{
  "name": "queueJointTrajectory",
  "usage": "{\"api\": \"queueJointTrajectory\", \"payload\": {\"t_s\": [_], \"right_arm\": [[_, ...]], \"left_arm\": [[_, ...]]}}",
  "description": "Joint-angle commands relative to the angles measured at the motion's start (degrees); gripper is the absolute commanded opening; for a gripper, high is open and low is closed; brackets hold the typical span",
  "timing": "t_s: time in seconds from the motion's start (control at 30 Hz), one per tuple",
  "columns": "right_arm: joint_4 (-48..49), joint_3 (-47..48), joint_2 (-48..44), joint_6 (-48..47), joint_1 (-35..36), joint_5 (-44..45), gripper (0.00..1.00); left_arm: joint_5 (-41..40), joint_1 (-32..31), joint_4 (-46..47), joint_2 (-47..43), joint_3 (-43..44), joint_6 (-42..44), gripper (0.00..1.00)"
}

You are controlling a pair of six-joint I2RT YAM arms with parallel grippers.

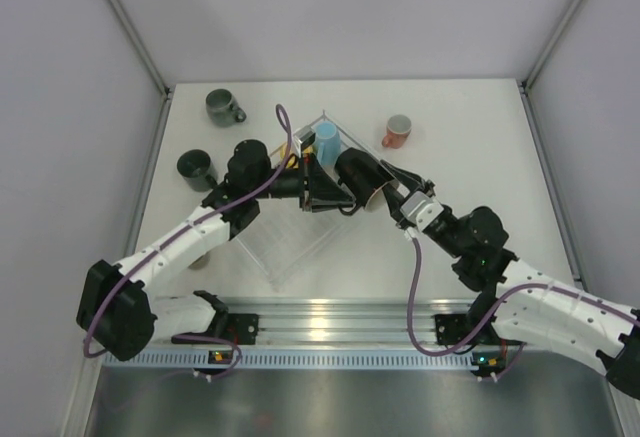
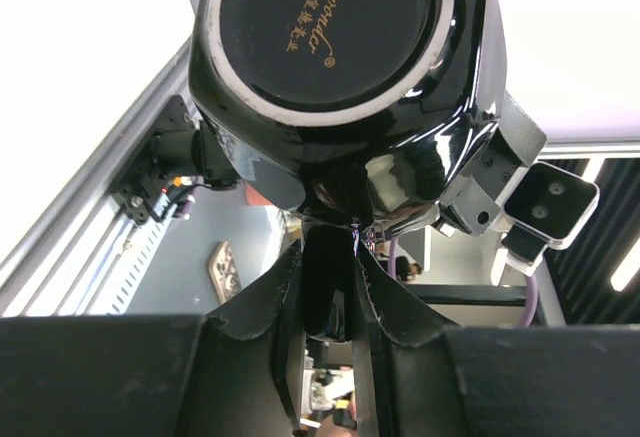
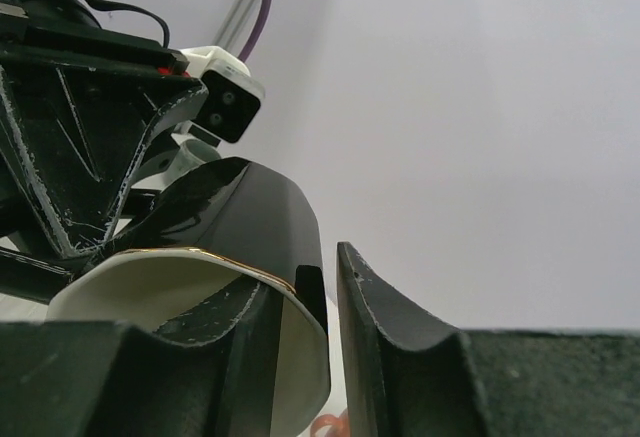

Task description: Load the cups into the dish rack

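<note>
While the left gripper is pinched tight on the handle of the mug, the right gripper straddles its rim, jaws slightly apart — draw that one straight back, then lower the mug into the rack below.

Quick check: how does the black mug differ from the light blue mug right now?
The black mug is in the air, tipped on its side; the light blue mug rests in the dish rack. The black mug's handle is pinched by the left pincer, and the right pincer sits loosely around its rim; no pincer holds the light blue mug. Both are cups for the rack.
</note>
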Motion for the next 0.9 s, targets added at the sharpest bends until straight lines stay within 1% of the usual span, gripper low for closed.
{"api": "queueJointTrajectory", "payload": {"t_s": [0.0, 0.07, 0.1, 0.17, 0.2, 0.37, 0.4, 0.5, 0.53, 0.6, 0.63, 0.67, 0.73, 0.77, 0.87], "right_arm": [[5.2, 0.2, -1.9, 1.9, 1.3, 0.5, 0.28], [4.5, -0.5, -2.5, 1.9, 1.2, 1.1, 0.3], [4.3, -0.5, -2.8, 2.0, 1.2, 1.2, 0.34], [3.8, -1.2, -3.7, 2.5, 1.2, 1.3, 0.38], [3.8, -1.4, -3.9, 2.9, 1.2, 1.6, 0.4], [1.4, -2.8, -5.9, 3.5, 1.1, 1.7, 0.44], [0.6, -2.9, -6.2, 3.8, 1.2, 1.7, 0.45], [-1.3, -3.8, -7.9, 4.7, 1.2, 1.7, 0.47], [-1.4, -4.6, -8.4, 5.0, 1.3, 1.7, 0.48], [-1.7, -5.3, -10.0, 5.5, 1.2, 3.2, 0.48], [-2.0, -5.7, -10.5, 5.7, 1.2, 3.4, 0.48], [-2.8, -5.9, -11.3, 5.7, 1.2, 3.4, 0.48], [-3.5, -5.9, -12.0, 5.6, 1.1, 3.9, 0.48], [-3.6, -5.9, -12.6, 5.6, 1.2, 4.2, 0.48], [-3.7, -6.1, -13.5, 5.3, 1.2, 5.0, 0.48]], "left_arm": [[-3.0, -0.1, 3.0, -2.9, 0.9, 4.9, 0.0], [-4.7, 0.0, 1.2, -3.4, 1.7, 6.9, 0.0], [-5.2, 0.1, 0.5, -4.0, 2.0, 7.6, 0.0], [-6.5, 0.1, -1.2, -4.5, 2.8, 9.8, 0.0], [-7.7, 0.3, -3.4, -5.0, 3.6, 10.6, 0.0], [-11.5, 0.9, -8.8, -6.5, 5.0, 16.3, 0.0], [-12.6, 1.1, -11.6, -6.7, 5.1, 17.4, 0.0], [-16.2, 1.5, -14.4, -7.8, 5.7, 21.4, 0.0], [-18.8, 1.6, -17.7, -8.0, 6.1, 22.5, 0.0], [-22.0, 1.9, -20.7, -8.7, 6.9, 26.9, 0.0], [-24.6, 2.0, -24.1, -8.9, 7.2, 28.3, 0.0], [-28.2, 2.1, -25.2, -9.3, 7.8, 30.9, 0.0], [-32.3, 2.0, -28.1, -9.5, 8.5, 33.1, 0.0], [-36.8, 2.0, -31.1, -9.6, 9.3, 35.2, 0.0], [-43.0, 2.1, -35.4, -9.1, 10.2, 38.5, 0.0]]}}
